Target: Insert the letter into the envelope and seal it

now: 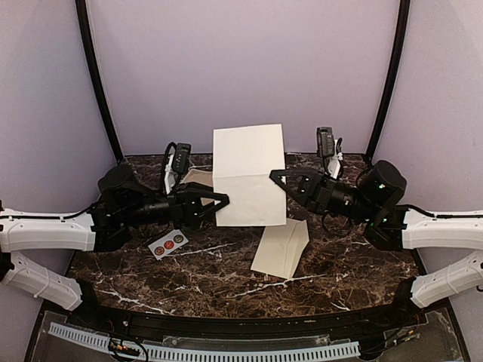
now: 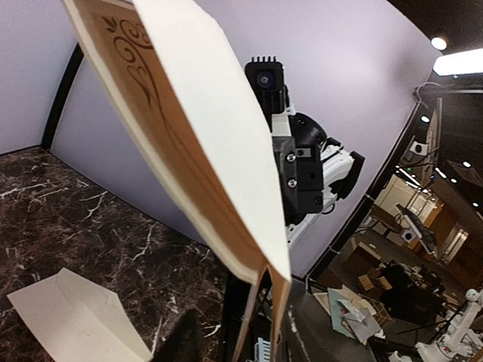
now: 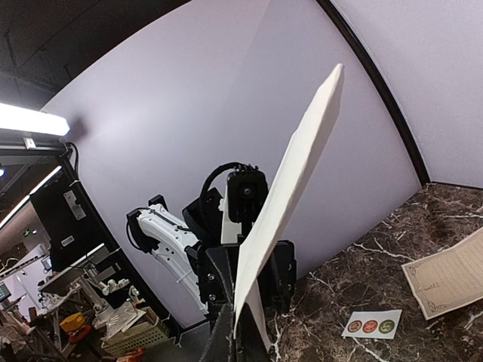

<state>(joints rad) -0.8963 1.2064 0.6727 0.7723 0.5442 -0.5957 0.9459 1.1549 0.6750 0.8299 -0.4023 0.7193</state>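
Top external view: the envelope [image 1: 281,247] lies flat on the marble table [image 1: 151,283], nearer than both grippers and below them, slightly right of centre, touching neither. Right gripper [image 1: 275,178] pinches the upright folded letter [image 1: 249,173] at its right edge. Left gripper [image 1: 223,204] straddles the left edge; clamped or not, can't tell.

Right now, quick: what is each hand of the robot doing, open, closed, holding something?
Left hand: at the letter's left edge; grip cannot be told.
Right hand: closed on the letter.
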